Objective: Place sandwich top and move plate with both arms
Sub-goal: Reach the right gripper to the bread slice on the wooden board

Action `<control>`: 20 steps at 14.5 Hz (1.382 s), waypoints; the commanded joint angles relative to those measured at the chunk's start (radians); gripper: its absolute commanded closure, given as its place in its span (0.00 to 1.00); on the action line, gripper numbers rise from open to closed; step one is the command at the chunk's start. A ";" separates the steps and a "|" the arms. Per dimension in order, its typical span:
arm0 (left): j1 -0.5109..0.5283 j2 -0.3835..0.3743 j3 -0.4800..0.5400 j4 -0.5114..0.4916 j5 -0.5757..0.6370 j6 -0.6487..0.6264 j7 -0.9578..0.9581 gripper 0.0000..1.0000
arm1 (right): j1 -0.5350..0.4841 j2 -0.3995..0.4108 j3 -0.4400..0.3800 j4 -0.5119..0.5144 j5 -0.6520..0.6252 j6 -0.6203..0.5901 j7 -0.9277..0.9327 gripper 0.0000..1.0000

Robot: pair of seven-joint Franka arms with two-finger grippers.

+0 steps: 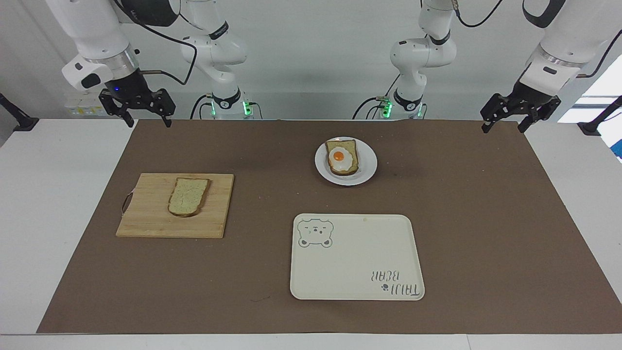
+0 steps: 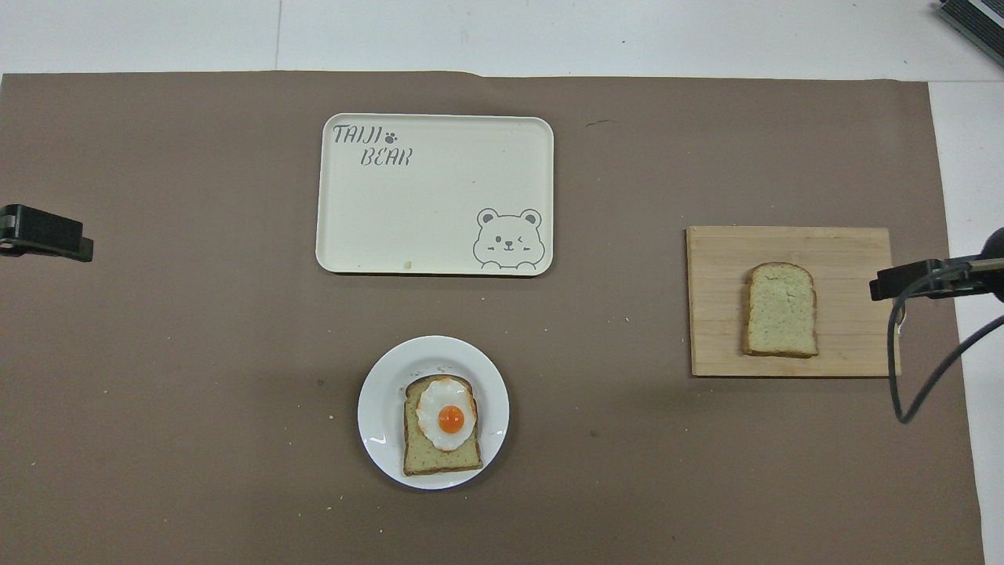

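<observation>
Facing view: jaws seen spread on the right gripper (image 1: pixel 144 115) and left gripper (image 1: pixel 505 121), each raised over a robot-side mat corner. Overhead view: sandwich top (image 2: pixel 780 309) seen on cutting board (image 2: pixel 847 259) toward the right arm's end; plate (image 2: pixel 381 408) mid-bench, near the robots' edge.

Only readable text: "TAIJI BEAR" printed in grey on the cream tray (image 2: pixel 435 195), two lines, "TAIJI" with a small paw-print mark after it, "BEAR" below. It sits in the tray corner farthest from the robots, toward the left arm's end of the table. In the facing view the same words (image 1: pixel 394 283) show upside down. A winking bear face drawing (image 2: pixel 508 239) is in the diagonal corner, no words with it. No other labels, brands or numbers legible anywhere.
</observation>
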 commanded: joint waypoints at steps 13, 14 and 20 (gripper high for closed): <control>0.012 -0.007 -0.007 0.008 -0.011 -0.020 0.015 0.00 | -0.081 0.126 0.006 -0.237 0.095 0.373 -0.218 0.00; 0.012 -0.007 -0.007 0.008 -0.011 -0.020 0.015 0.00 | -0.081 0.131 0.006 -0.255 0.095 0.404 -0.220 0.00; 0.012 -0.007 -0.007 0.008 -0.011 -0.020 0.015 0.00 | -0.115 0.197 0.007 -0.303 0.115 0.482 -0.281 0.00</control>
